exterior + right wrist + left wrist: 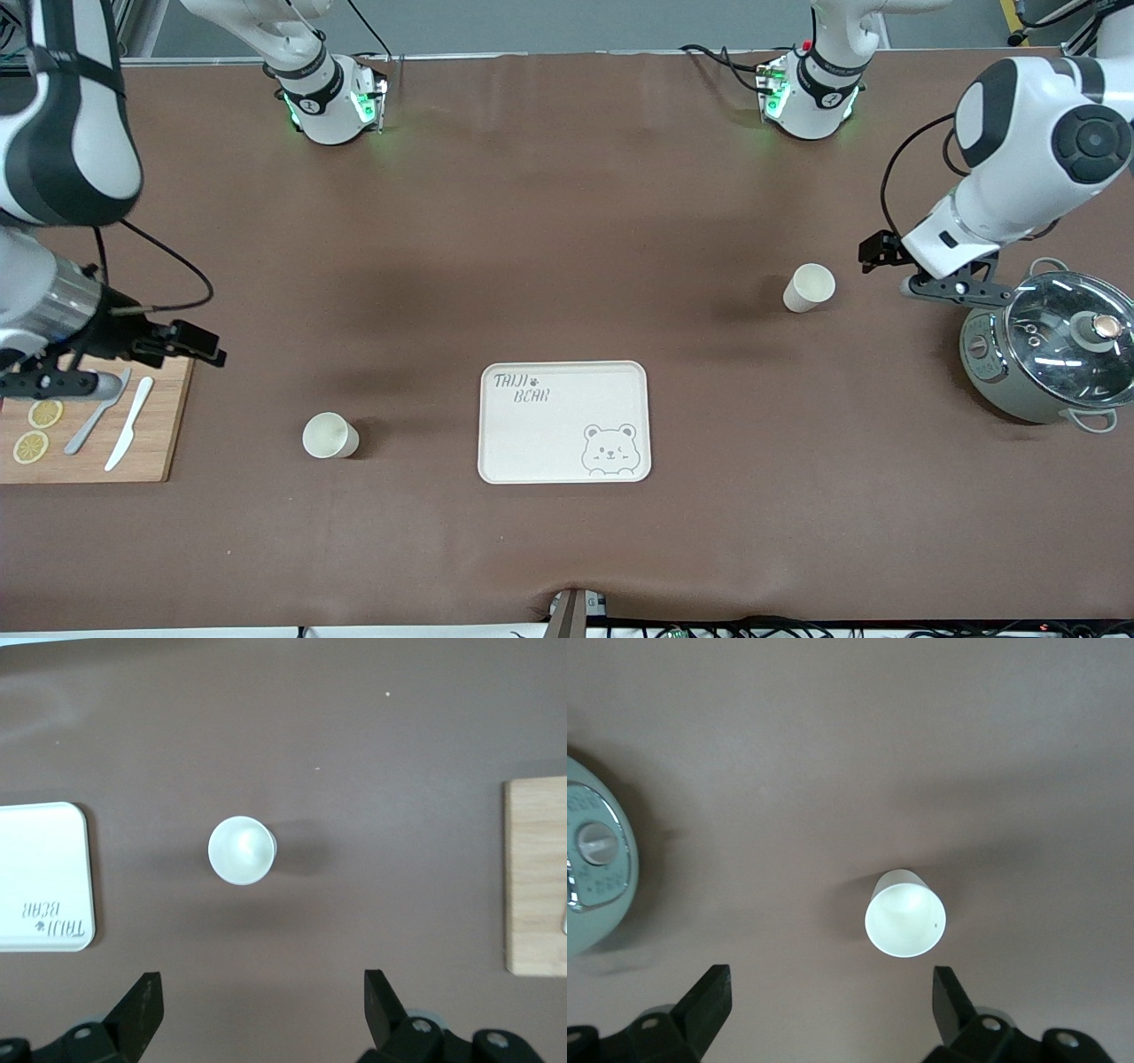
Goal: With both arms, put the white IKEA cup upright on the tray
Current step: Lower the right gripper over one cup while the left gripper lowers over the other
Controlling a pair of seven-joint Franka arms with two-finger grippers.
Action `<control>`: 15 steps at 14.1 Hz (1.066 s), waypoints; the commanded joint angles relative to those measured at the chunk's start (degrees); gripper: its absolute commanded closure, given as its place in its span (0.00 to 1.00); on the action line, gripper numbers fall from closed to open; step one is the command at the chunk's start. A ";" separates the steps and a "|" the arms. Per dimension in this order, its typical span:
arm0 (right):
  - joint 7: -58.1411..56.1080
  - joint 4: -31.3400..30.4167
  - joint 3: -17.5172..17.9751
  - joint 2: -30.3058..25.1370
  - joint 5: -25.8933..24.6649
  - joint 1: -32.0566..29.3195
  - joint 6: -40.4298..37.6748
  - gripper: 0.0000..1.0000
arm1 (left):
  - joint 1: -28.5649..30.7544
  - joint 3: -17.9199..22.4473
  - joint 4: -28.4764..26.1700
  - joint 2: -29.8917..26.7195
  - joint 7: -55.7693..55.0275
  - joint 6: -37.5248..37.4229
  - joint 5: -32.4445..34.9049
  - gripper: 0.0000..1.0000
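I see both cups (808,287) (330,436) upright on desk (567,221), tray (564,423) bare. Left gripper (831,997) spread beside the pot (1045,354); right gripper (262,1001) spread, seemingly over the board (155,434).

Pretty clearly a robotics lab dressed up as a kitchen. Two big white arms (1019,168) are bolted along one edge of the surface (567,221), their bases (332,102) glowing green, with loose black cables running off the wrists and more wiring bunched along the edge nearest the front camera. The whole surface is covered in plain brown matting. The props are kitchen stuff: a wooden cutting board (159,443) with lemon slices (31,447), a small cooker with a glass lid (1050,354), and a cartoon bear tray (564,423).
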 commanded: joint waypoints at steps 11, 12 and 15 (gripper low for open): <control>4.00 7.50 -0.39 20.22 -3.72 3.97 14.37 0.00 | 0.03 -0.69 -20.45 3.07 -0.15 28.95 0.70 0.00; 3.82 7.50 -0.39 20.49 -5.22 3.88 14.38 0.00 | 0.03 -0.69 -21.15 4.47 -0.15 31.67 0.61 0.00; 3.73 7.50 -0.39 21.62 -6.99 3.45 14.90 0.00 | -0.06 -0.69 -21.51 7.91 -0.33 36.61 0.61 0.00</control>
